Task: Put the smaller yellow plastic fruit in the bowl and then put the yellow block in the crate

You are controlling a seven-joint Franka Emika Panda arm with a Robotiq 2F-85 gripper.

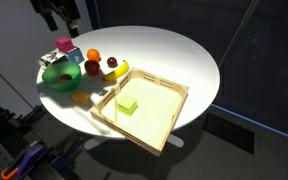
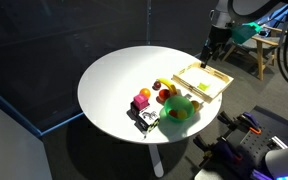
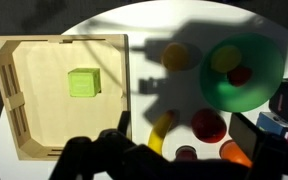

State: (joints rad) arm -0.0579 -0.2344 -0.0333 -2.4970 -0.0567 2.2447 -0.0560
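A dark room with black curtains surrounds a round white worktop (image 1: 174,55), and everything on it sits toward one side. Nearest in an exterior view is the crate (image 1: 169,125), one only, set close to the worktop's edge. The yellow block (image 1: 127,104), also one only, lies flat on its wooden floor toward one end, apart from the low walls that would stop it sliding out. Just beyond stands the single green bowl (image 1: 50,82), beside the crate but not touching it. The wrist view shows the smaller yellow plastic fruit (image 3: 224,58) down inside the bowl against a red piece, where the curved wall keeps a round thing from rolling off. By my reading both halves of the task are done. Between bowl and crate lies one banana (image 1: 119,70), with a few small orange and red round fruits scattered near it, four as far as I can count, though shadow makes that uncertain. Farther back is one pink block (image 1: 64,45). Farthest and highest, the claw (image 1: 62,22) hangs well above the worktop with its jaws spread wide and nothing between them, clear of everything, probably because nothing is left to carry.
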